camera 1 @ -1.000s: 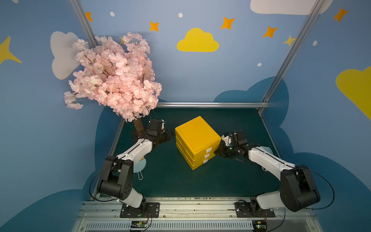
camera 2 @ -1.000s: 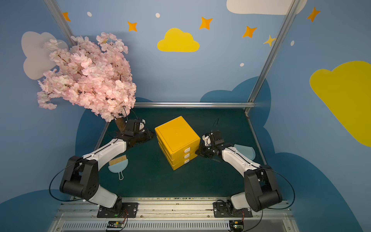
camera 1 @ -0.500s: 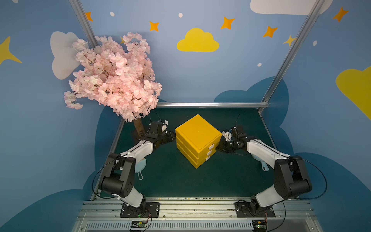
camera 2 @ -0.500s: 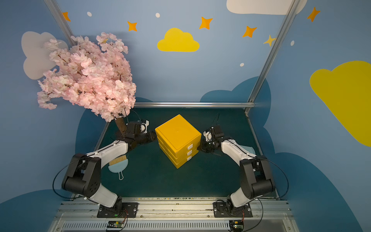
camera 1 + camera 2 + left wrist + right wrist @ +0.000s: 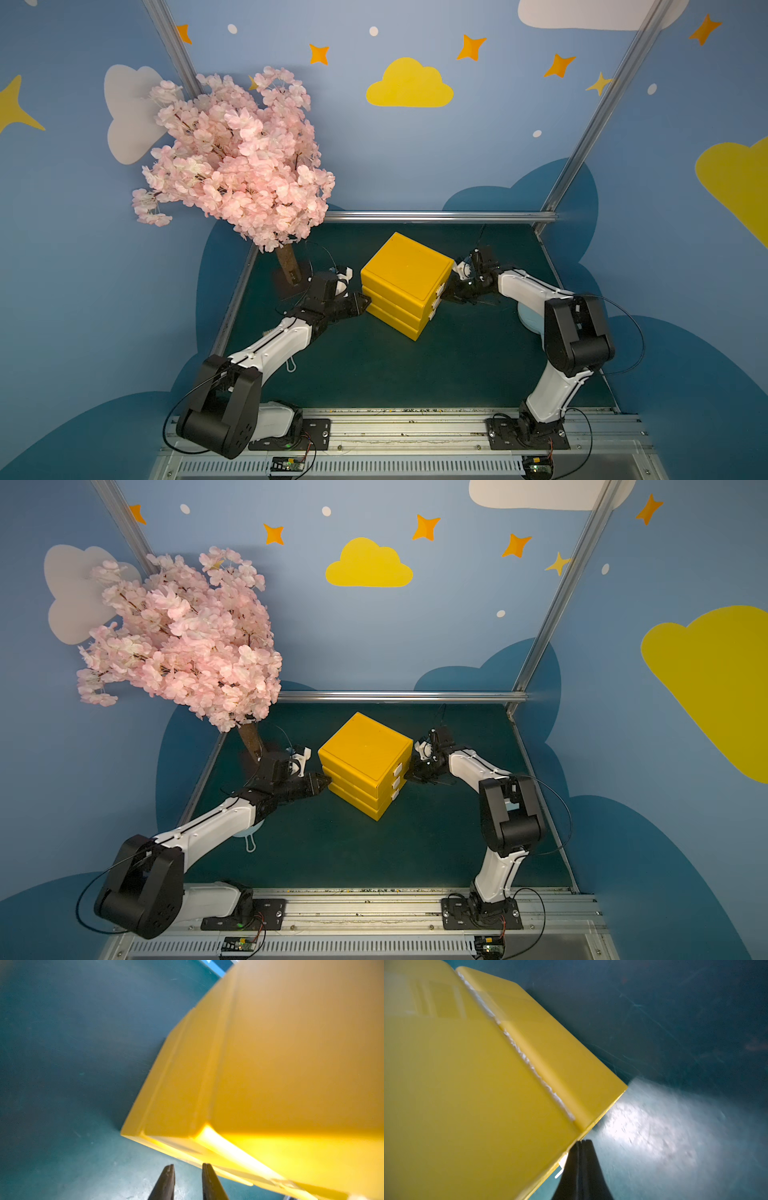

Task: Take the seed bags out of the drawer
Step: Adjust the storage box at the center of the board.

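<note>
The seed bags are hidden. The yellow drawer unit [image 5: 405, 270] stands near the middle of the dark green mat [image 5: 457, 365], and its three stacked drawers all sit pushed in. It is a smooth, blocky plastic box with a flat top and small white handles [image 5: 437, 300], one above another on its front.

The left gripper [image 5: 362, 302] lies low at the unit's left corner. In the left wrist view its two dark fingers [image 5: 166, 1176] stand a narrow gap apart with only mat between them, and one tip lies against or just beside the yellow base; it holds nothing. The right gripper [image 5: 448, 294] is pressed fully closed, its fingertips [image 5: 582, 1144] forming a single point at the edge of the drawer front, just beside a white handle. Whether it touches that handle I cannot tell.

The unit sits turned on the mat, one corner pointing near. Its handled front faces right and slightly near, so the drawers' sliding line runs from far left to near right.

A pink blossom tree [image 5: 237, 166] stands at the far left.
</note>
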`<state>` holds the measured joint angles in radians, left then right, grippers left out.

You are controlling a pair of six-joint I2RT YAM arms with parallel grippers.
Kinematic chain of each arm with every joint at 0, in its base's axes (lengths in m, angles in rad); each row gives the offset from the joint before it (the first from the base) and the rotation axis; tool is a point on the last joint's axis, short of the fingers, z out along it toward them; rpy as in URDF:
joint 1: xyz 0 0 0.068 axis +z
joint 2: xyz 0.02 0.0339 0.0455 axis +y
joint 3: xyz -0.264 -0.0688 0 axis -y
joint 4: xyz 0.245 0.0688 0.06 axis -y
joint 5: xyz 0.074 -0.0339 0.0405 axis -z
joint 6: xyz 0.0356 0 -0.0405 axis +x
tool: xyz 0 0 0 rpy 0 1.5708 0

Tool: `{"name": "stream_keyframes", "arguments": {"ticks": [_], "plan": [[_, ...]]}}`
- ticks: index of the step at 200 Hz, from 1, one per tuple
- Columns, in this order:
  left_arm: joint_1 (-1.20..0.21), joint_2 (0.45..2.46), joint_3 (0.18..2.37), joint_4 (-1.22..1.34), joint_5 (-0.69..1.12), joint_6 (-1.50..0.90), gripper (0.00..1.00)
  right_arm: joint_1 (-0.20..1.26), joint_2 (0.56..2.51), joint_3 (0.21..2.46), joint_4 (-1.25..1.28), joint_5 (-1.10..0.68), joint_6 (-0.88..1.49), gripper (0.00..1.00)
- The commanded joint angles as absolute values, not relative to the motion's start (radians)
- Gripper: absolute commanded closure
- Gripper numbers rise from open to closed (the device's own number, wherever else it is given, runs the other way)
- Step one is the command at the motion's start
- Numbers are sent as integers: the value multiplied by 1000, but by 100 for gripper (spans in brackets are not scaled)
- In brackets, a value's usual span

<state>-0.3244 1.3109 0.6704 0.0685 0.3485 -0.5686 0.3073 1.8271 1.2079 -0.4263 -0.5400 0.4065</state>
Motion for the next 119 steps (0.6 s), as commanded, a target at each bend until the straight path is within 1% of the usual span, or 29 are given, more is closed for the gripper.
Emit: {"name": "stream_keyframes", "arguments": {"ticks": [1, 14, 30, 48, 63, 85, 99, 119], "plan": [[-345, 1258, 630, 73, 349, -572, 72, 331, 1869, 1282, -416, -608, 372, 100], [-369, 1213, 608, 51, 319, -580, 72, 332, 1891, 1311, -430, -600, 371, 100], [-394, 1124, 586, -1, 243, -585, 72, 327, 1902, 1328, -437, -586, 377, 100], [-393, 1030, 581, -75, 100, -585, 71, 316, 1892, 1325, -437, -571, 390, 100], [-364, 998, 606, -128, 52, -570, 70, 305, 1870, 1310, -435, -555, 398, 100], [-305, 1038, 653, -148, 39, -563, 72, 291, 1831, 1289, -432, -545, 408, 100], [-270, 1109, 689, -124, 56, -567, 73, 286, 1817, 1286, -436, -544, 408, 100], [-256, 1228, 766, -105, 70, -571, 75, 277, 1811, 1290, -444, -541, 411, 100]]}}
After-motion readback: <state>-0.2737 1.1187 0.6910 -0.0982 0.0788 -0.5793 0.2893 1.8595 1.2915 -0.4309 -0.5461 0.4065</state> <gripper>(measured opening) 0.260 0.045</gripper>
